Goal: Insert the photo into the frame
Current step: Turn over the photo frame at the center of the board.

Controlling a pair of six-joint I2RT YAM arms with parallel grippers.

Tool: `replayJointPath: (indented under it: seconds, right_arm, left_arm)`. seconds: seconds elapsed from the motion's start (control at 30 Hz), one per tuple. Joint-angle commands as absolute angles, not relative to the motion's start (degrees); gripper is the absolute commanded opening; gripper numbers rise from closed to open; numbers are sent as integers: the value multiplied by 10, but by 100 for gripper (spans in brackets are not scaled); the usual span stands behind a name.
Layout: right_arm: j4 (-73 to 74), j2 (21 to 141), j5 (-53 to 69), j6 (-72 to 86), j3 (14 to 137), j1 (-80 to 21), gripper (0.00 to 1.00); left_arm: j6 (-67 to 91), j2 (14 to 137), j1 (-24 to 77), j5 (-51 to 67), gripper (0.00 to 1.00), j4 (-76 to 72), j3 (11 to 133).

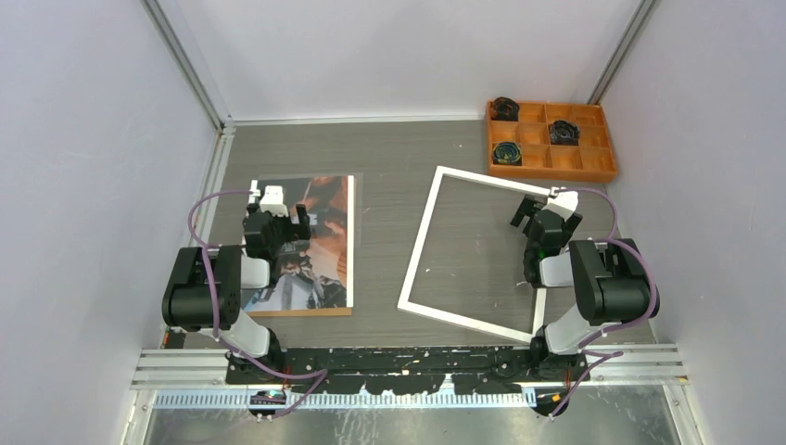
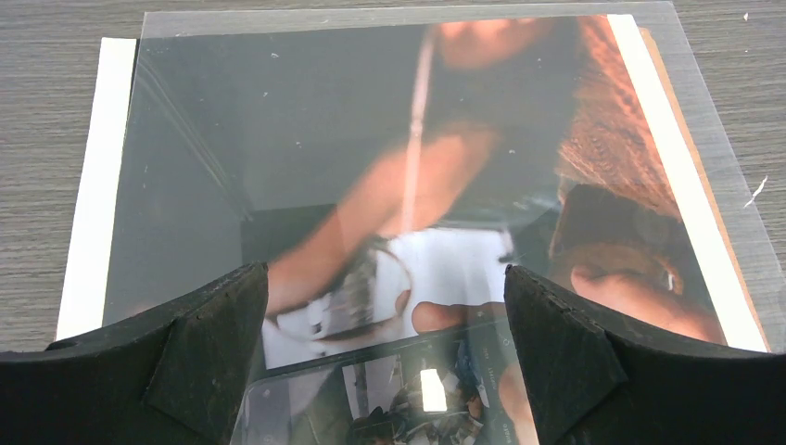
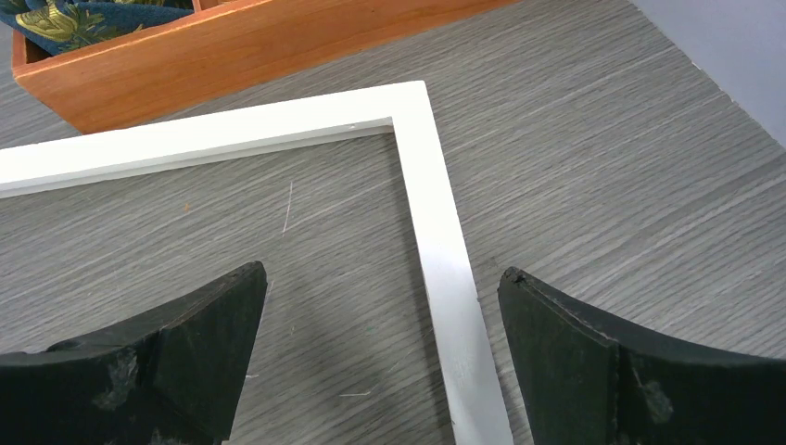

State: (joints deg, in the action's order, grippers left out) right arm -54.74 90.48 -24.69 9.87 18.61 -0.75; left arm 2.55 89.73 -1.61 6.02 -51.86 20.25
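The left jaws are held apart over the photo, seemingly covered by a clear sheet; the right jaws, also apart, over the frame.

Robot lab test cell. Plain pale panel walls on bare aluminium extrusion posts box in a grey wood-grain tabletop. Two black robot arms are bolted to a slotted aluminium rail at the near edge, with loose purple cables looped off them.
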Motion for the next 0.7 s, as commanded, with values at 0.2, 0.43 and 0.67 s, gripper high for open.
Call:
replayJointPath:
  seconds: [0.2, 0.43, 0.67]
  right_arm:
    - [-567, 893, -249, 104, 194, -9, 100]
    - [-464, 837, -293, 110, 222, -20, 100]
    - [-77, 715, -403, 279, 420, -18, 100]
  left_arm:
    - [20, 887, -14, 56, 100, -528, 216]
    - [22, 885, -23, 83, 100, -533, 213]
    - [42, 803, -43, 98, 100, -221, 355]
